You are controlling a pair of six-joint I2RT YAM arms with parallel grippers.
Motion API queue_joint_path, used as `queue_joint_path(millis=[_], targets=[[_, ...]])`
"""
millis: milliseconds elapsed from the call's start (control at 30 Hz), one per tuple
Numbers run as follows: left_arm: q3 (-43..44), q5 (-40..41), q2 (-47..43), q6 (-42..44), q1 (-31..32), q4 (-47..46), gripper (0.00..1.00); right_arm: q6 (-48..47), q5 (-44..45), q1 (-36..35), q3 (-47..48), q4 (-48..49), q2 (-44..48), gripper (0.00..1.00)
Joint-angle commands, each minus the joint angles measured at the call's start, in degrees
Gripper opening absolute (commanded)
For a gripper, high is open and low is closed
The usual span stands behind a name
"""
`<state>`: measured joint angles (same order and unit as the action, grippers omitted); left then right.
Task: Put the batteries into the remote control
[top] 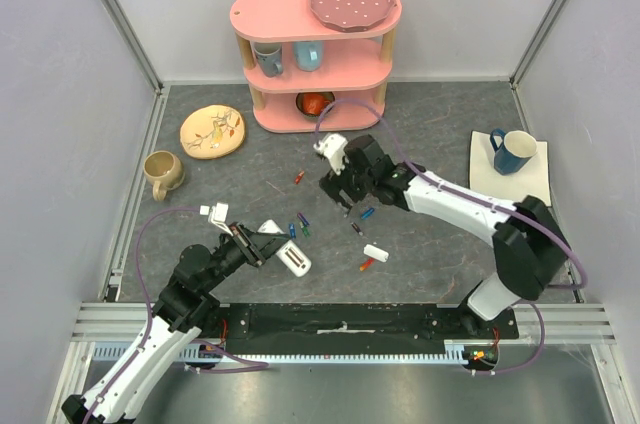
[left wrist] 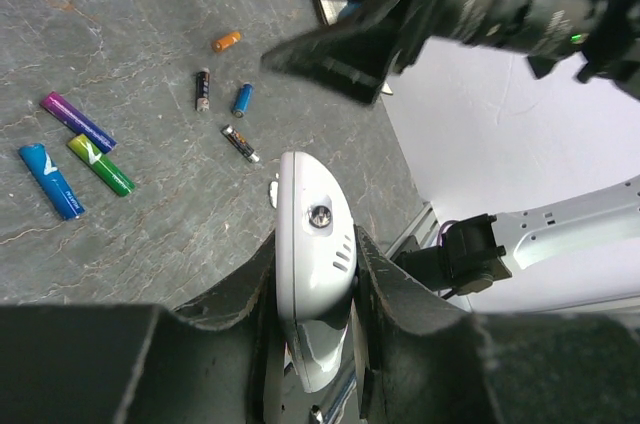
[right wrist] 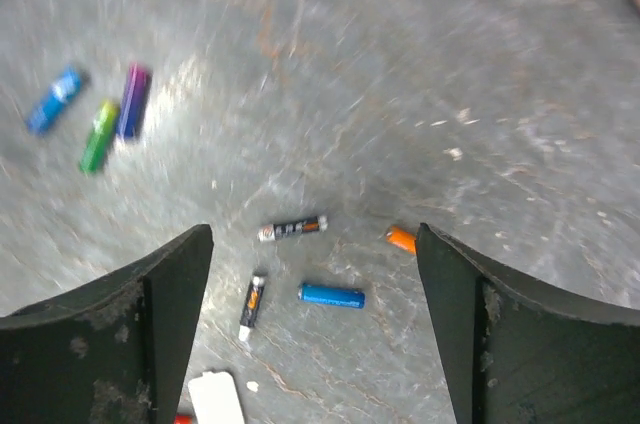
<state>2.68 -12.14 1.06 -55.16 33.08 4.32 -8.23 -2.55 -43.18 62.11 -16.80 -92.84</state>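
Top view: no cell looks loaded yet. The batteries (top: 367, 212) lie loose on the grey worktop (top: 450, 124), scattered btw. the two arms. The remote control (top: 295, 262) is clamped in the left fingers (top: 262, 240), front-left. The right fingers (top: 335, 189) hang over the cells. A small white piece (top: 375, 252), poss. the cover, lies by an orange cell.

Left wrist: fingers grip the remote's sides. It's slim and white w/ a rounded end, a small dark round spot and short slots. Compartment not visible.

Right wrist: fingers spread wide, empty, above two dark cells, a blue one and an orange one. Picking and inserting prob. all remain.
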Motion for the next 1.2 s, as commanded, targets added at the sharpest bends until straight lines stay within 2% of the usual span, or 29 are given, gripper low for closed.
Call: queue_joint_path(millis=[0, 33, 67, 100, 133, 167, 200, 267, 300, 400, 433, 567, 700, 833, 933, 1167], targets=[[-2.24, 1.59, -0.62, 0.23, -0.30, -0.71, 0.02, 23.64, 12.45, -0.07, 5.39, 2.91, 5.30, 0.84], [-2.33, 1.86, -0.62, -0.21, -0.38, -0.80, 0.02, 33.18, 11.96, 0.46, 5.83, 2.30, 5.47, 0.76], [-2.50, 2.21, -0.71, -0.48, -0.39, -0.80, 0.02, 36.84, 10.99, 1.07, 5.31, 2.73, 6.17, 0.60], [-2.68, 2.91, -0.62, -0.83, -0.30, -0.80, 0.02, 40.36, 9.24, 1.60, 4.26, 6.13, 6.53, 0.54], [-2.68, 3.17, -0.53, -1.27, -0.38, -0.45, 0.02, 44.23, 6.53, 3.43, 0.86, 9.03, 6.96, 0.57], [-2.68, 3.44, -0.62, -1.62, -0.39, -0.28, 0.02, 46.35, -2.03, 4.32, -1.61, 13.33, 7.93, 0.63], [-2.68, 3.53, -0.53, -1.80, -0.39, -0.19, 0.02, 48.81, -2.11, 4.42, -3.99, 19.72, 8.63, 0.68], [-2.68, 3.53, -0.71, -1.97, -0.39, -0.10, 0.02, 55.38, 1.73, 4.33, -7.79, 21.11, 9.17, 0.73], [-2.68, 3.79, -0.62, -1.97, -0.39, -0.01, 0.02, 56.91, 4.02, 4.24, -7.09, 15.19, 8.47, 0.72], [-2.68, 3.97, -0.62, -1.97, -0.39, 0.08, 0.02, 60.08, 11.82, 2.84, -3.31, 6.64, 4.87, 0.57], [-2.68, 4.14, -0.62, -1.89, -0.39, -0.01, 0.02, 60.61, 14.04, 1.71, -2.09, 4.77, 3.47, 0.52], [-2.68, 4.14, -0.53, -1.88, -0.39, -0.10, 0.02, 64.03, 18.80, 0.20, -1.99, 2.21, 1.17, 0.42], [-2.68, 4.05, -0.36, -1.53, -0.39, -0.19, 0.02, 66.14, 20.82, -1.38, -0.50, -1.73, -1.73, 0.42], [-2.50, 4.23, -0.10, -0.83, -0.30, -0.27, 0.02, 66.85, 22.49, -2.70, -0.32, -3.59, -3.49, 0.51], [-2.68, 3.97, 0.35, -0.83, -0.39, -0.71, 0.02, 67.29, 22.93, -3.31, 0.21, -5.26, -4.89, 0.54], [-2.68, 3.09, 1.31, -0.57, -0.30, -2.65, 0.02, 67.55, 23.81, -4.11, 1.17, -5.53, -6.48, 0.51]])
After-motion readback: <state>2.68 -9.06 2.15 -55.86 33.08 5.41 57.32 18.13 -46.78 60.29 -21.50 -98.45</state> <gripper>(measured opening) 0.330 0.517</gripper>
